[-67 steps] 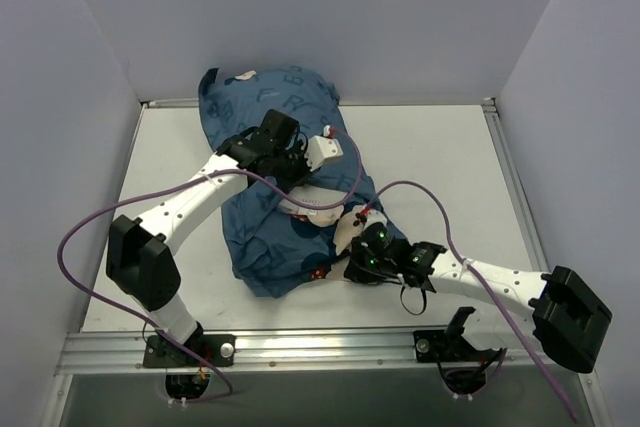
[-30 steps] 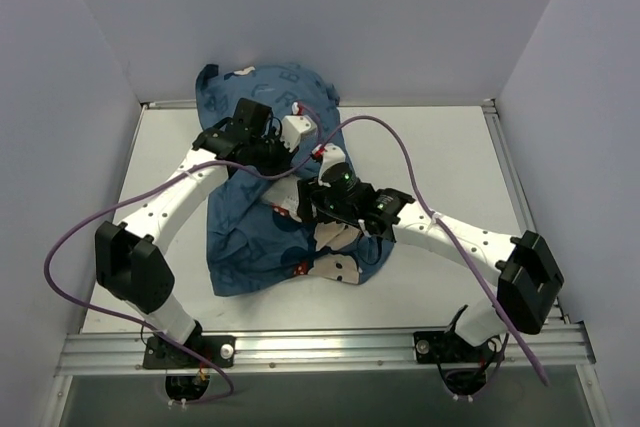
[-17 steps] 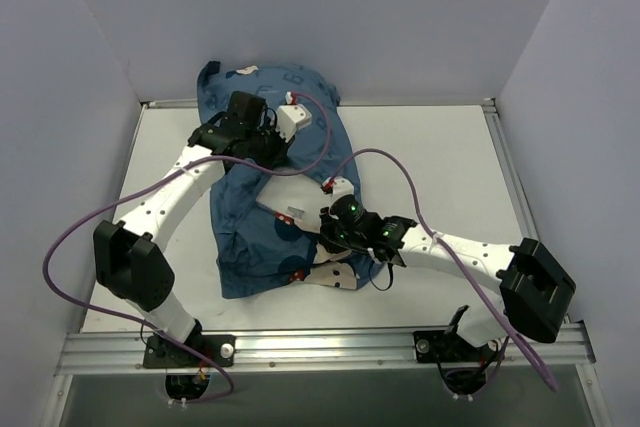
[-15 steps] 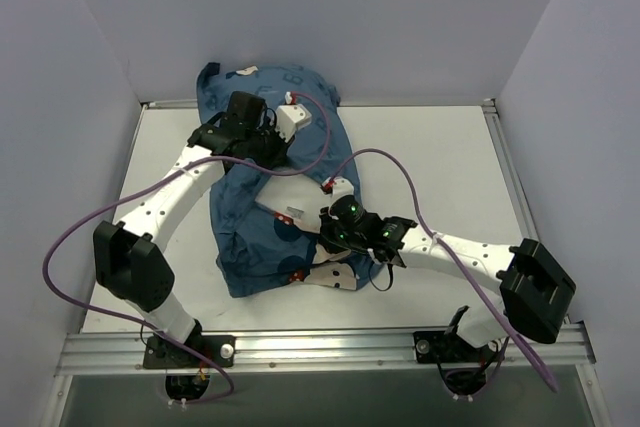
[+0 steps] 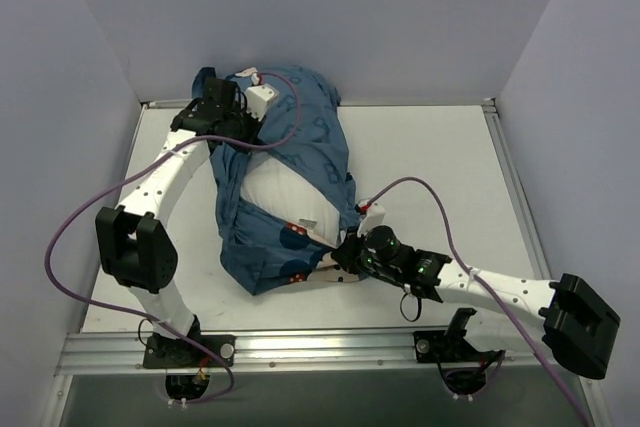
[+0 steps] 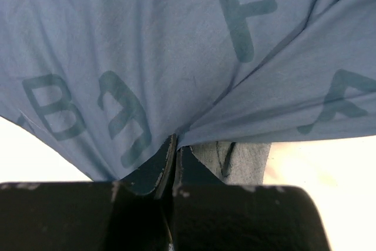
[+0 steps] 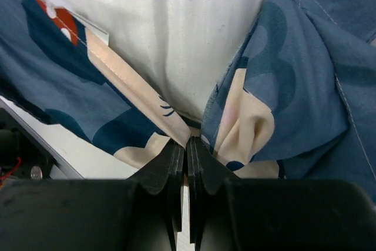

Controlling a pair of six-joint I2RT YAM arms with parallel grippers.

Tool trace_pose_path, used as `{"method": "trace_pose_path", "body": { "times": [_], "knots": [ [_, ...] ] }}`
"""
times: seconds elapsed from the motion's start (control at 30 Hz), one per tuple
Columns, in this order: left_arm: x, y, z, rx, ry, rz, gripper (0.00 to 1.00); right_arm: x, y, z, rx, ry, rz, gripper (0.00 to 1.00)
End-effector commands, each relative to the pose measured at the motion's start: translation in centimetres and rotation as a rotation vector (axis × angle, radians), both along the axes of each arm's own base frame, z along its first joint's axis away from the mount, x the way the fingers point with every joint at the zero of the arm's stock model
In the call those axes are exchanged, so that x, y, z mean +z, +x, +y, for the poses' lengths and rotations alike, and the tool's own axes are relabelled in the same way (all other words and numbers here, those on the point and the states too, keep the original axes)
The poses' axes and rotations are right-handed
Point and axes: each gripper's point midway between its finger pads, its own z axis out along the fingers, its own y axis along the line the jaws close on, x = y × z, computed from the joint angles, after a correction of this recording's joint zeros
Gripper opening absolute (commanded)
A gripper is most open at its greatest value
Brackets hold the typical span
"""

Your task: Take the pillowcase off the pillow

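Note:
The blue printed pillowcase [image 5: 312, 137] lies stretched from the back wall toward the near middle of the table. The white pillow [image 5: 275, 192] shows through its open side. My left gripper [image 5: 238, 127] is at the back left, shut on a fold of the pillowcase [image 6: 176, 45]; its tips [image 6: 175, 145] pinch the blue cloth. My right gripper [image 5: 338, 255] is at the near end of the opening. Its jaws [image 7: 187, 142] are shut where the white pillow [image 7: 176, 33] narrows between the pillowcase hems [image 7: 305, 57], apparently on the pillowcase's hem.
The white table [image 5: 440, 167] is boxed in by pale walls at the left, back [image 5: 350, 17] and right. A metal rail [image 5: 320, 347] runs along the near edge. The left arm's purple cable [image 5: 290, 127] lies over the pillowcase; the right arm's cable [image 5: 440, 217] loops above the table.
My left gripper has pulled the pillowcase back and to the left. My right gripper has drawn toward the near edge. More white pillow shows in the opening.

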Motion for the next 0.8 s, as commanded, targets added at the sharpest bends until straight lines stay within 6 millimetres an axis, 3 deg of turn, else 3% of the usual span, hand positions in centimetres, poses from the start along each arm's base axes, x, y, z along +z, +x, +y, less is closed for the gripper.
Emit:
{"method": "trace_pose_path", "body": {
  "times": [0.0,0.03,0.07,0.1,0.13,0.2,0.23,0.27,0.3,0.33,0.4,0.43,0.47,0.5,0.53,0.6,0.67,0.77],
  "knots": [
    [1.6,2.0,2.2,0.001,0.106,-0.165,0.02,-6.2,-2.6,-2.5,-0.007,-0.137,0.144,0.00],
    [0.9,0.3,-0.8,-0.108,0.084,-0.149,0.02,-6.1,-2.2,-2.0,-0.003,-0.138,0.133,0.00],
    [0.8,-1.0,-2.0,-0.190,0.094,-0.160,0.04,-6.0,-1.8,-1.4,0.010,-0.136,0.113,0.00],
    [-0.8,-3.1,-3.2,-0.264,0.094,-0.110,0.27,-6.1,-1.5,-1.2,0.014,-0.142,0.107,0.00],
    [-0.8,-5.5,-6.0,-0.389,0.058,-0.097,0.44,-6.0,-1.1,-0.7,0.020,-0.146,0.104,0.00],
    [0.3,-8.3,-7.4,-0.507,0.047,-0.099,0.70,-5.7,-0.7,-0.4,0.026,-0.149,0.085,0.00],
    [1.8,-9.1,-8.2,-0.544,0.020,-0.111,0.86,-5.5,-0.5,-0.4,0.025,-0.149,0.079,0.00],
    [2.9,-10.4,-9.5,-0.603,-0.046,-0.094,0.95,-5.2,-0.3,-0.3,0.021,-0.146,0.071,0.00],
    [3.8,-11.5,-9.8,-0.627,-0.078,-0.063,0.97,-4.8,-0.1,-0.4,0.018,-0.137,0.060,0.00],
    [6.1,-11.5,-10.4,-0.647,-0.114,-0.099,0.94,-4.6,0.1,-0.6,0.008,-0.132,0.057,0.00],
    [8.2,-13.3,-11.6,-0.712,-0.200,-0.082,0.94,-3.9,0.4,-0.7,-0.003,-0.105,0.047,0.00],
    [10.3,-13.7,-12.3,-0.746,-0.232,-0.112,0.96,-3.7,0.5,-0.8,-0.011,-0.094,0.047,0.00],
    [10.9,-14.4,-13.0,-0.773,-0.256,-0.103,0.99,-3.5,0.7,-0.9,-0.021,-0.080,0.043,0.00],
    [11.2,-16.3,-14.2,-0.835,-0.281,-0.076,0.86,-3.3,0.7,-1.0,-0.022,-0.066,0.043,0.00],
    [11.1,-17.2,-15.1,-0.881,-0.273,-0.072,0.62,-3.2,0.7,-1.0,-0.029,-0.058,0.044,0.00],
    [8.7,-19.4,-16.7,-0.940,-0.179,-0.037,0.47,-3.2,0.8,-1.3,-0.038,-0.046,0.046,0.00],
    [3.5,-19.4,-16.8,-0.943,-0.033,0.020,0.48,-3.1,0.9,-1.4,-0.049,-0.029,0.047,0.00],
    [-0.7,-16.9,-16.4,-0.850,0.178,-0.023,0.53,-3.1,1.1,-1.8,-0.069,-0.017,0.050,0.00]
  ]
}}
